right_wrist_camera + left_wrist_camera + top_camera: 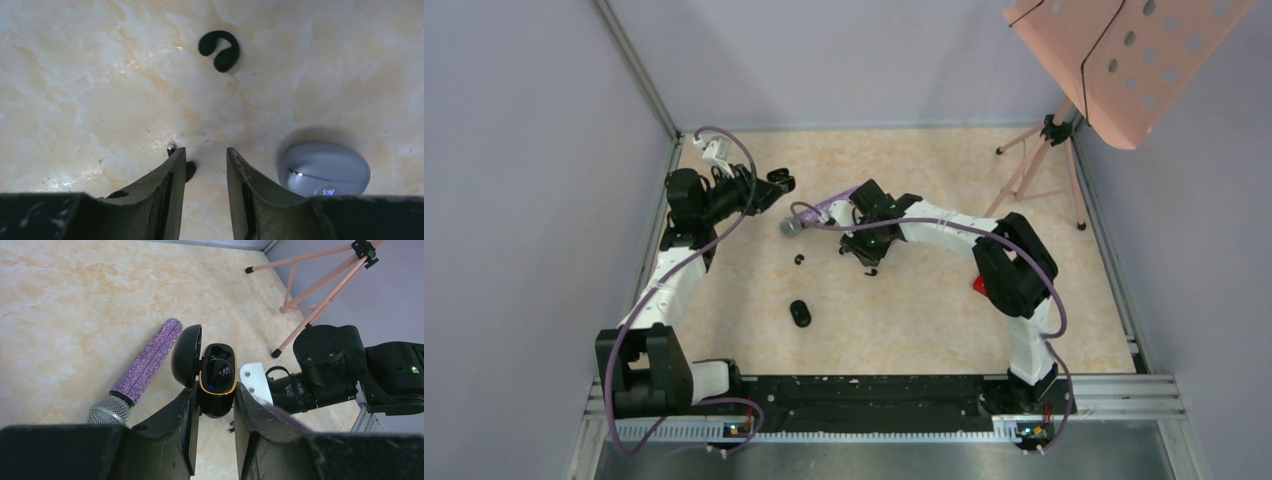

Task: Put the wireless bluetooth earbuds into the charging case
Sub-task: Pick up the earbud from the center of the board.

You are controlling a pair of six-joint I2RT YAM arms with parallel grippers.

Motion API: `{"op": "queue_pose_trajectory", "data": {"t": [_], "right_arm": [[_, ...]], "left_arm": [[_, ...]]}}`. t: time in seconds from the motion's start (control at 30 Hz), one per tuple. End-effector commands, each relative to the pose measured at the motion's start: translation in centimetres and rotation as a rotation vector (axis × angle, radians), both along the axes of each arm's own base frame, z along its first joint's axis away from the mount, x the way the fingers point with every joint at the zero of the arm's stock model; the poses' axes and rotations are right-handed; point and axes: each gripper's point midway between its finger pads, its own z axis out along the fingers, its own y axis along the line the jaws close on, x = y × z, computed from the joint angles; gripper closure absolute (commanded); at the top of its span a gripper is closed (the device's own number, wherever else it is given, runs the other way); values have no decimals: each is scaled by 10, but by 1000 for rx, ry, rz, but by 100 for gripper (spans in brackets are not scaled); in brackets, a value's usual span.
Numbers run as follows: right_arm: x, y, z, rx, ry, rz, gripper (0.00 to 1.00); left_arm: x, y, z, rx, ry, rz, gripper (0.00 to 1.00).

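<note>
Insertion not yet done: the left gripper [215, 405] clamps the open charging case [218, 377] above the bench [100, 75] toward its far-left corner, while the right gripper [205, 160], jaws apart and empty, hangs mid-bench with one black earbud [190, 170] just beside a finger and a second earbud [220, 50] loose nearby.

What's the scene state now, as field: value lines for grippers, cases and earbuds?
left gripper: shut on charging case, lid open
right gripper: open, nothing between fingers
earbud: black, loose on table beyond right gripper's fingertips
grey case: closed, on table beside right gripper
black case: on table, apart from both grippers
microphone: lying on table
</note>
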Motion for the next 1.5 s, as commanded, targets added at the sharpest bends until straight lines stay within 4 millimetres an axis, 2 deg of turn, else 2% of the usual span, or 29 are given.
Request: {"op": "queue_pose_trajectory", "data": {"t": [0.0,0.1,0.2,0.33,0.5,0.7,1.03,1.47], "right_arm": [[18,-17,54,78,-9,-332,61],[2,-36,51,64,101,-468,53],[-17,-43,39,72,244,-538,58],[-22,-40,27,63,324,-536,57],[-28,-28,22,94,414,-516,58],[-29,-20,13,101,469,-511,58],[-17,-12,0,102,477,-532,64],[-13,-15,-11,74,470,-555,69]], "left_arm": [[0,-2,13,8,-59,-19,100],[0,-2,12,7,-54,-17,100],[2,-1,13,7,-53,-11,100],[0,-1,13,15,-49,-14,100],[-4,0,10,32,-37,-20,100],[-7,0,6,40,-26,-18,100],[-6,1,6,57,-31,-15,100],[-2,2,5,53,-23,-9,100]]}}
